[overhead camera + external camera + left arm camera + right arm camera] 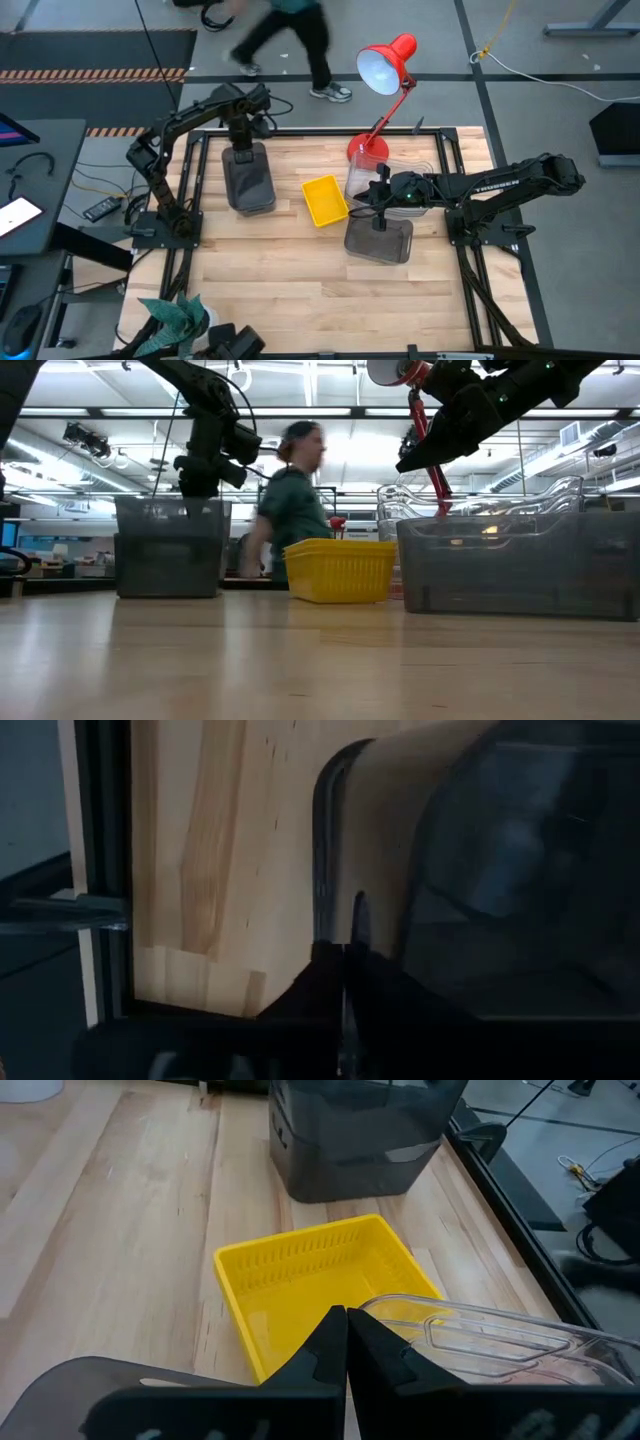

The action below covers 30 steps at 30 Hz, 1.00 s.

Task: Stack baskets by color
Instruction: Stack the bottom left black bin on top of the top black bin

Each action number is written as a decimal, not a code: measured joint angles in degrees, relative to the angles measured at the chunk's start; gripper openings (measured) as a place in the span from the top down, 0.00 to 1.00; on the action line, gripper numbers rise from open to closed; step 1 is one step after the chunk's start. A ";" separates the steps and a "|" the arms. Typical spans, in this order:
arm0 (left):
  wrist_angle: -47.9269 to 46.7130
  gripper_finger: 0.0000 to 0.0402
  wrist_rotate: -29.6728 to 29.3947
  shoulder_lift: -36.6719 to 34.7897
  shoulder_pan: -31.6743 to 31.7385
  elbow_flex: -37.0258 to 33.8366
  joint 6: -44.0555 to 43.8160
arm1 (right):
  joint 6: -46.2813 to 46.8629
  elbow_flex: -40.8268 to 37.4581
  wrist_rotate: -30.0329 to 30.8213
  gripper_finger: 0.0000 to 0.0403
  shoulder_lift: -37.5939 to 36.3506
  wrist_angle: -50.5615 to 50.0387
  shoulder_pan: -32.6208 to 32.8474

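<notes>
High view: left gripper [243, 150] is sitting at the top end of a dark-grey basket [249, 180] left of centre, fingers pinching its rim; right gripper [380, 218], fingers pressed together, is hovering over another grey basket [380, 240] right of centre, with a yellow basket [324, 200] mid-frame and clear baskets [400, 172] by the red lamp [384, 60]. Low view: grey stack [168, 548] is standing left, yellow one [340, 570] centre, a person [292, 490] is walking behind. Wrist views: left fingers [330, 975] are clamping a grey rim [330, 840]; right fingers [320, 1350] are closed above the yellow basket [300, 1275].

A yellow basket [325, 200] lies between two grey baskets [248, 178] on the wooden table [280, 270].
</notes>
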 joint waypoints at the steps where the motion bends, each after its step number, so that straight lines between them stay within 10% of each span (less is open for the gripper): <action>1: 0.00 0.91 0.00 0.00 -0.28 0.00 -0.13 | 0.01 0.00 0.00 0.97 0.00 0.01 0.00; 13: 0.47 0.61 -1.71 0.00 -0.94 0.00 -2.03 | 0.02 0.00 0.02 0.97 0.00 0.00 0.00; 22: 0.20 0.95 -1.68 0.13 -0.96 -0.02 -1.71 | 0.02 0.00 -0.63 0.97 0.00 0.04 0.00; 30: -3.40 0.99 4.03 0.20 1.98 1.73 -1.82 | 0.04 0.02 -1.36 0.97 -0.02 0.90 0.00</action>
